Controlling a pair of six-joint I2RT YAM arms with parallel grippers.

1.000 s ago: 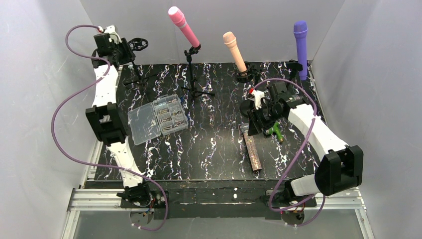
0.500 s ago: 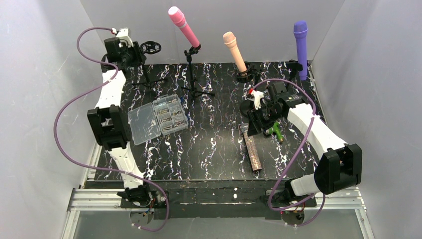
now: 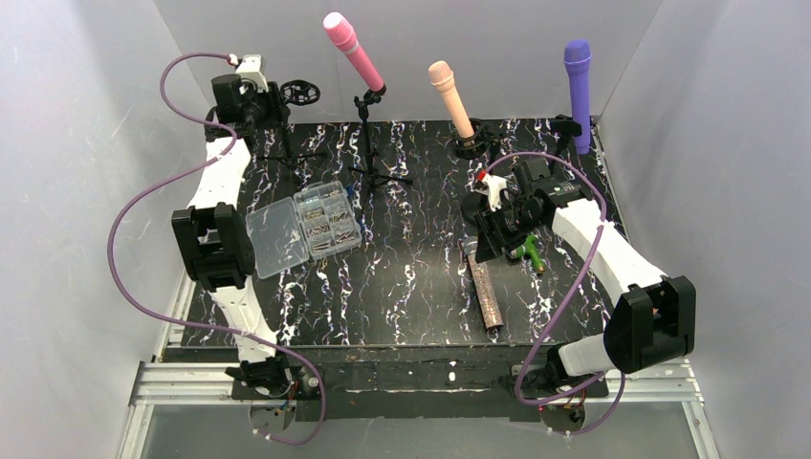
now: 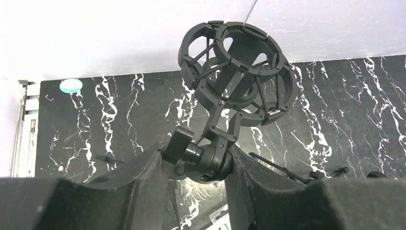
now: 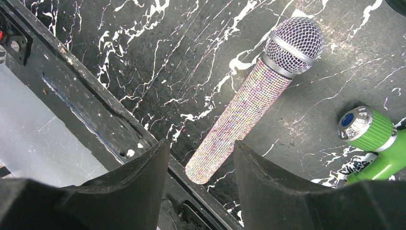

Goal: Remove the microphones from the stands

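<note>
The left claw (image 4: 198,167) was clamped on the swivel joint (image 4: 207,160) beneath the shock mount (image 4: 234,72) at the far left of the desk (image 3: 411,287), evidently to steady that stand. The mount's cradle was empty. The right claw (image 5: 200,153) hung with its jaws apart, gripping nothing, directly above the glitter microphone (image 5: 249,105). That microphone lay flat on the desk at the near right, just beside a green chrome-capped object (image 5: 371,129). Judged from this layout, the glitter microphone was already out of the stand. A pink microphone (image 3: 352,50), a beige microphone (image 3: 451,96) and a purple microphone (image 3: 579,81) stood in holders along the far edge.
</note>
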